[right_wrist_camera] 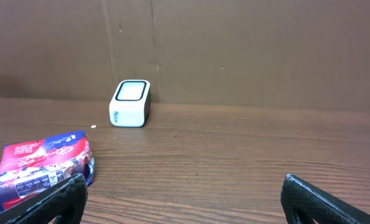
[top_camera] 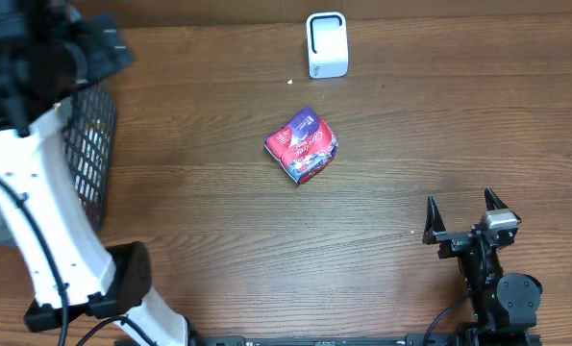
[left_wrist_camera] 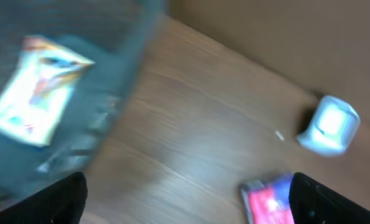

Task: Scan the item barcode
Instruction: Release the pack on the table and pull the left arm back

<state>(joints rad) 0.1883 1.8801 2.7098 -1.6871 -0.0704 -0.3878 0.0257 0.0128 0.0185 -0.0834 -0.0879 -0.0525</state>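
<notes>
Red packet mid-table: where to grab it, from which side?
Red packet: come from above and pinch its puffed middle across the shorter span. It lies flat, turned diagonal in the overhead view, so yaw the wrist to match. Right gripper is open and likely nearer.

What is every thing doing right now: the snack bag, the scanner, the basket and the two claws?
Snack bag: lying on the table, not held.
Scanner: standing upright, untouched.
Basket: holds a pale packet.
Left gripper: open, empty.
Right gripper: open, empty.
</notes>
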